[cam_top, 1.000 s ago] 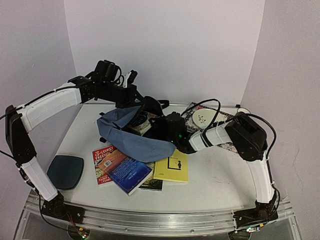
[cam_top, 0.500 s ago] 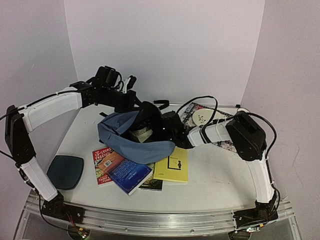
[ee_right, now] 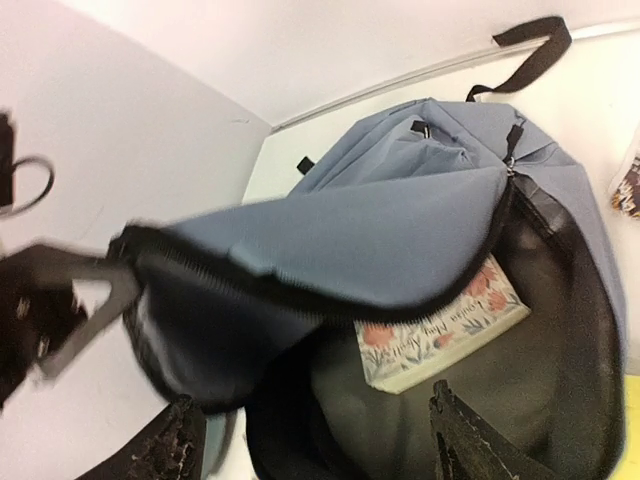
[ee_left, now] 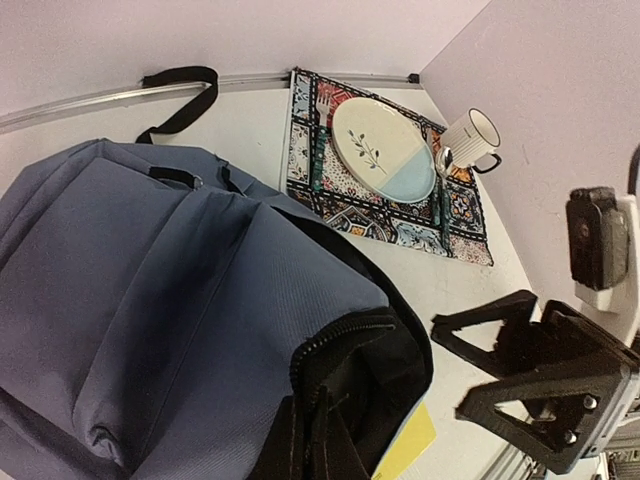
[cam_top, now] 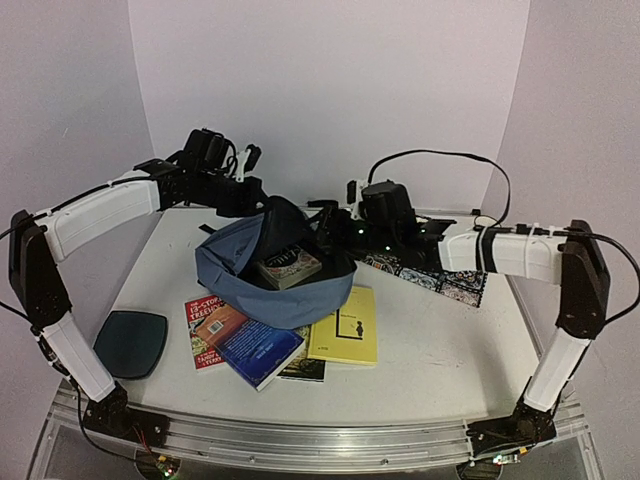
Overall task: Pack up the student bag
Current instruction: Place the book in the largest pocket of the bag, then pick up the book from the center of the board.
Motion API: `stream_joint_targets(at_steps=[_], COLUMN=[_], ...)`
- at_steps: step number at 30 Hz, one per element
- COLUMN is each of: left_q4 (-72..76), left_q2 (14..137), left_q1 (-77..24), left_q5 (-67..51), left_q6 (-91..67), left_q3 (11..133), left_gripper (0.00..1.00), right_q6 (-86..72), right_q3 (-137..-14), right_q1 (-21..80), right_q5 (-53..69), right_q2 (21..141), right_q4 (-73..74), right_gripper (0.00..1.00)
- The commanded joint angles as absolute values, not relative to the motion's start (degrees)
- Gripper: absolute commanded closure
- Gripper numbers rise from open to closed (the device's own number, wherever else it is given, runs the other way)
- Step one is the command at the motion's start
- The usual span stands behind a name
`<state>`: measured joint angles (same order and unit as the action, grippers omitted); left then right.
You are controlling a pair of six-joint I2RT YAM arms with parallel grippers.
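Note:
The student bag (cam_top: pixel 240 275), slate-blue with a dark lining, lies open in the middle of the table. My left gripper (cam_top: pixel 262 203) is shut on the zipper edge (ee_left: pixel 320 400) of its upper flap and holds it raised. A floral-covered book (ee_right: pixel 440 320) lies inside the bag (ee_right: pixel 400 220). My right gripper (ee_right: pixel 320 455) is open and empty, hovering just outside the opening on the right (cam_top: pixel 335 228). On the table in front of the bag lie a red book (cam_top: pixel 205 325), a blue book (cam_top: pixel 255 348) and a yellow book (cam_top: pixel 345 328).
A dark teal pad (cam_top: pixel 130 343) sits at the front left. At the back right a patterned placemat (ee_left: pixel 380 205) carries a plate (ee_left: pixel 383 152), with a mug (ee_left: pixel 468 140) beside it. A black strap (ee_left: pixel 180 95) trails behind the bag. My right forearm (cam_top: pixel 500 250) crosses over the placemat.
My right gripper opened, left the floral book in the bag and drew back out to the right. The left gripper kept its hold and lifted the flap slightly.

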<state>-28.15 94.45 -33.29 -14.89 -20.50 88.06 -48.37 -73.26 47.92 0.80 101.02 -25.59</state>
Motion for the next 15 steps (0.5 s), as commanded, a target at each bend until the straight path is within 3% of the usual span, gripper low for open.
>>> stream_joint_targets(at_steps=[1,8,15], left_q4=[-27.8,-28.0,-28.5], left_q2=[94.4,96.9,98.2], left_q1=[-31.9,-30.9,-27.7], left_q5=[-12.5,-11.9,-11.3], left_q6=[-17.6,-16.2,-14.7], left_q3=[93.1,95.8,95.1], left_gripper=[1.00,1.00,1.00], right_q6=[-40.2,-38.3,-30.1], right_q3=[-68.3,-57.3,-52.3], right_q1=[48.2,48.1,49.2], right_q5=[5.6,4.0,5.9], right_q2=[94.8,86.7,87.1], right_q4=[-16.6,-10.2,-4.6], right_gripper=[0.23,0.23,0.21])
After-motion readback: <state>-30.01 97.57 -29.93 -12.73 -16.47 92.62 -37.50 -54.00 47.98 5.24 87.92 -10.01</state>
